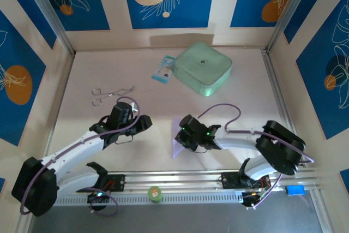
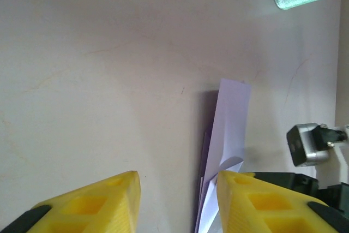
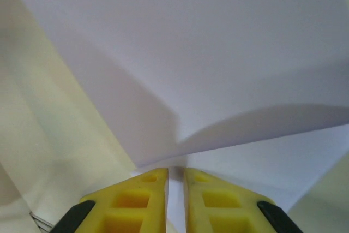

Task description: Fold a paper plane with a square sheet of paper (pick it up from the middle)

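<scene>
Left pincer (image 2: 179, 203) stands partly open over bare worktop (image 2: 98, 69), its yellow fingers (image 2: 103, 203) set apart with nothing between them and touching nothing. In the top view the left pincer (image 1: 143, 125) lies left of centre, apart from the right pincer (image 1: 182, 139). Right pincer (image 3: 175, 186) is closed down to a narrow slit, with an edge of the square sheet of paper (image 3: 191, 53) just under its fingers, not caught between them. The lavender sheet is creased, its panels spreading up and away from the fingertips. From above, the square sheet of paper (image 1: 176, 149) sits near the middle of the worktop, just under the right pincer's tip, one corner resting on the surface. From the left wrist, the sheet (image 2: 232, 118) rises as a narrow, tilted strip just beside the left pincer's right finger. Toward the far side, a mint-green case (image 1: 204, 68) and a blue-white packet (image 1: 162, 72) lie close together, well apart from the paper.
</scene>
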